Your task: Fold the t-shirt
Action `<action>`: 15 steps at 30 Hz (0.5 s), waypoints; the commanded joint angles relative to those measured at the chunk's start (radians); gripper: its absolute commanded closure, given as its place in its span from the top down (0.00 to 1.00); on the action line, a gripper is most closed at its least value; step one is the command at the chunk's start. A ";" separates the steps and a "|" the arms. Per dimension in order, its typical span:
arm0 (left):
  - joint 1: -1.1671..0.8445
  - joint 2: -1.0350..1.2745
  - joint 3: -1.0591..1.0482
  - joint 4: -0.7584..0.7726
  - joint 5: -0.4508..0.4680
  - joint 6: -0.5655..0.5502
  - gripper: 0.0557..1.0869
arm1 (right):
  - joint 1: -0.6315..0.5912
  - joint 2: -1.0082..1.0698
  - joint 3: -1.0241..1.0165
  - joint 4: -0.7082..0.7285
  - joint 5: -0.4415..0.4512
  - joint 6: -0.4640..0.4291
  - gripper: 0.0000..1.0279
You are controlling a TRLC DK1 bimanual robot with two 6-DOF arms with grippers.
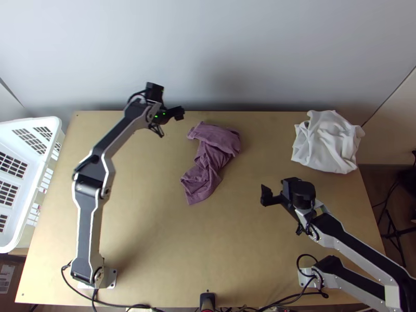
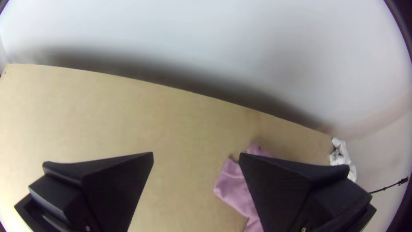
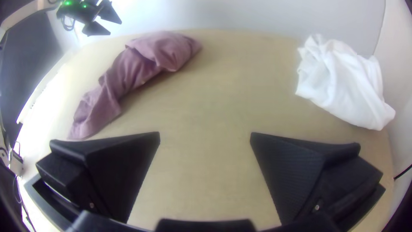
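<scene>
The mauve t-shirt (image 1: 208, 156) lies bunched near the table's middle, a wide crumpled part toward the back and a narrower part trailing toward the front. My left gripper (image 1: 169, 122) is at the back edge, left of the shirt. Its fingers stand wide apart in the left wrist view, where the gripper (image 2: 196, 154) holds nothing and one finger covers part of the shirt (image 2: 234, 187). To the shirt's right and nearer the front is my right gripper (image 1: 281, 212). In the right wrist view, that gripper (image 3: 205, 135) is open and empty, apart from the shirt (image 3: 128, 71).
A crumpled white cloth (image 1: 328, 143) lies at the table's back right corner. A white slatted basket (image 1: 31, 125) stands along the left edge. Behind the table (image 1: 156, 208) rises a pale wall. Cables run along the front edge.
</scene>
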 commanded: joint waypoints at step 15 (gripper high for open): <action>0.125 -0.627 -0.717 0.017 0.175 0.216 0.95 | 0.246 0.425 0.155 0.180 -0.113 -0.014 0.95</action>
